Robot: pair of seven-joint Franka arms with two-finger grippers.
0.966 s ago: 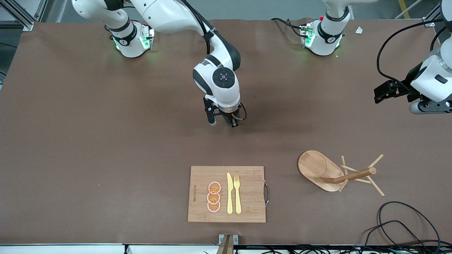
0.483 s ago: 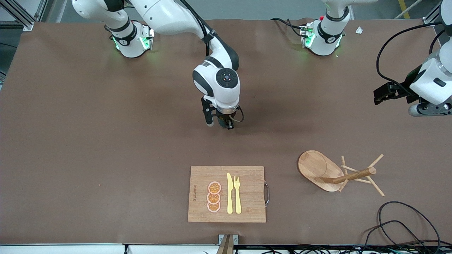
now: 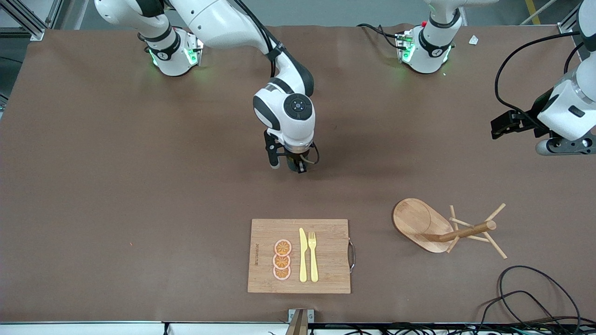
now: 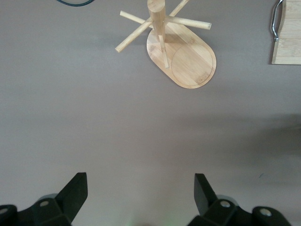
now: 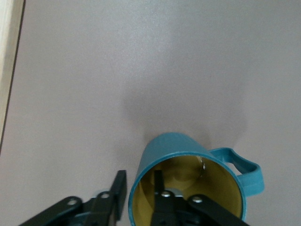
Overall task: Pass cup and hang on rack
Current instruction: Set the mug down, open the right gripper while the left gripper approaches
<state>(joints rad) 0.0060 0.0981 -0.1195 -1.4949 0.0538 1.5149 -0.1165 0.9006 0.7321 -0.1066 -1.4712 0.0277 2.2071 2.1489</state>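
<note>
The teal cup (image 5: pixel 162 146) with its yellow inside stands upright on the brown mat mid-table, its handle (image 5: pixel 244 170) sticking out sideways. My right gripper (image 5: pixel 140 179) points down over it and is open. One finger is inside the cup and one outside, each a little off the wall. In the front view the right gripper (image 3: pixel 291 165) hides most of the cup. The wooden rack (image 3: pixel 465 231) stands toward the left arm's end, nearer the camera than the cup. My left gripper (image 4: pixel 141 188) hangs open and empty above bare mat, with the rack (image 4: pixel 188 56) ahead of it.
A bamboo cutting board (image 3: pixel 326 274) with a yellow knife (image 3: pixel 303 255), a fork (image 3: pixel 313 256) and orange slices (image 3: pixel 282 259) lies near the front edge. Black cables (image 3: pixel 526 288) curl at the corner by the rack. The left arm (image 3: pixel 565 116) waits.
The right gripper's jaws have parted from the cup's wall, and the hand has shifted slightly toward the front edge. The left hand has drifted a little.
</note>
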